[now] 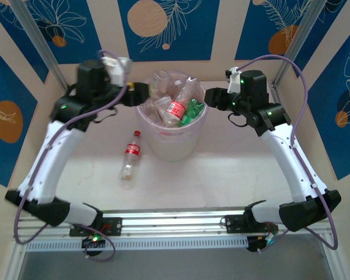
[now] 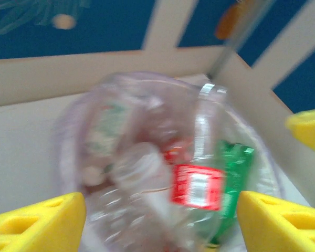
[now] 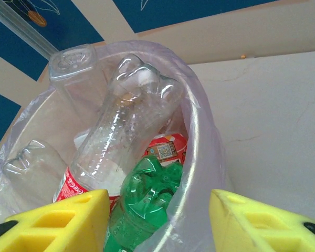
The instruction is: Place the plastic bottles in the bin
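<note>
The left gripper [image 1: 141,91] hangs at the left rim of the bin [image 1: 169,149]. Its yellow fingers [image 2: 37,220] are spread wide and hold nothing. Its wrist view is smeared with blur, so beyond a red label and a patch of green I cannot tell the bottles below apart. A yellow block [image 2: 307,128] is cut off at that view's right edge, and I cannot say what it is.

The right gripper [image 3: 157,226] is at the opposite rim, about half open and empty. One finger is over the inside of the bin and the other over the table [image 1: 233,169] outside it. The pinkish liner [image 3: 199,131] folds over the rim between them.

Just inside the bin lies a crumpled green bottle [image 3: 147,194], its lower end hidden. A tall clear bottle [image 3: 121,131] leans over it, base up, with its red label low down and its neck buried. Behind it a clear square-bottomed bottle [image 3: 71,65] pokes above the rim. The pile is heaped and the lower bottles are hidden.

One red-capped bottle [image 1: 130,154] lies on the table left of the bin, near it but apart, cap pointing away from the arms. Purple cables [image 1: 303,87] loop off both arms.
</note>
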